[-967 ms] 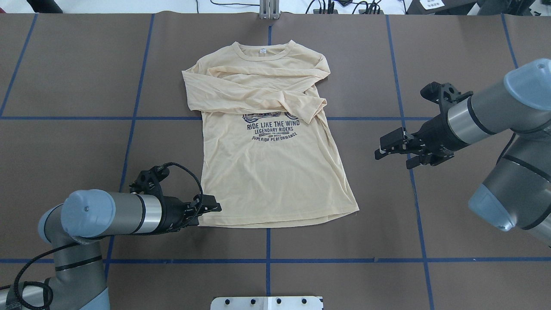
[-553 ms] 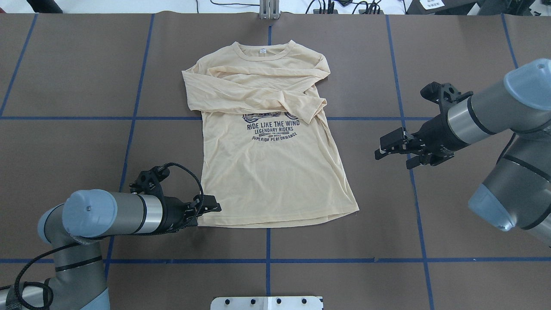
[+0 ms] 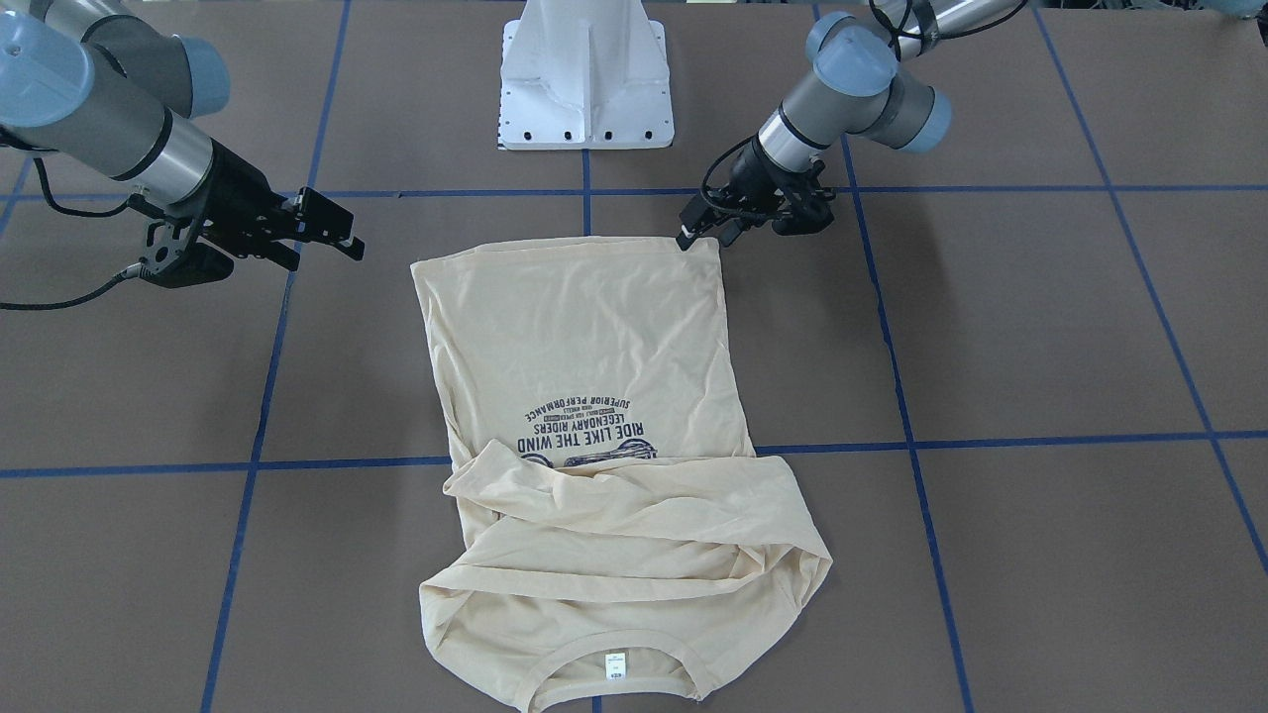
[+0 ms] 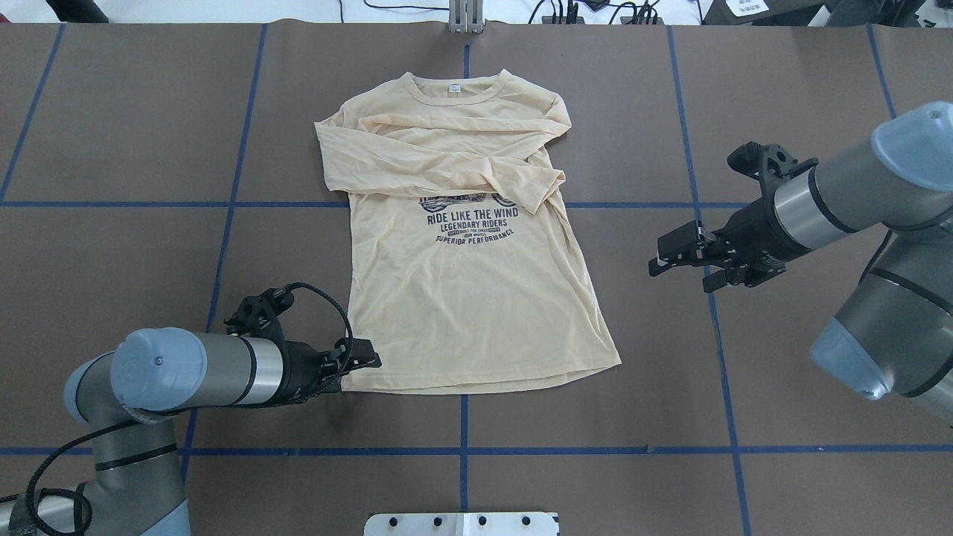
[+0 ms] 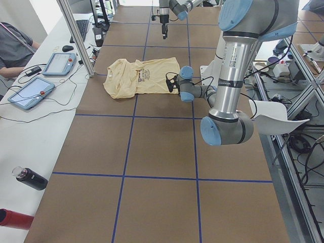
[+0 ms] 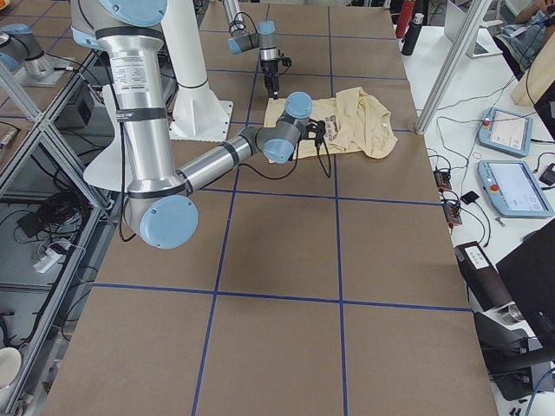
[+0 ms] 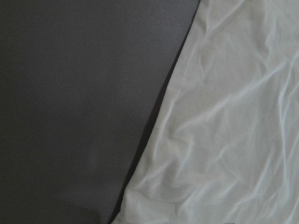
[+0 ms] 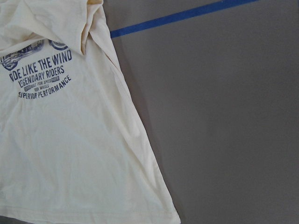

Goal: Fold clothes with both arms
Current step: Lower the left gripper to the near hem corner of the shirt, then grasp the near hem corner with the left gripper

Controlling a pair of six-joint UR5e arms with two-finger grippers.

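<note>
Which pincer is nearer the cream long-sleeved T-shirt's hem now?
Left. The left pincer sits at a hem corner of the cream long-sleeved T-shirt; the right pincer hangs apart, off the other side.

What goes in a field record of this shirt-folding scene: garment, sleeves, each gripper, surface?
garment: cream long-sleeved T-shirt, flat, print up
sleeves: folded across the chest
left gripper: at the T-shirt's near left corner, jaws open
right gripper: open, clear of the T-shirt's right side
surface: brown table, blue tape lines
</note>
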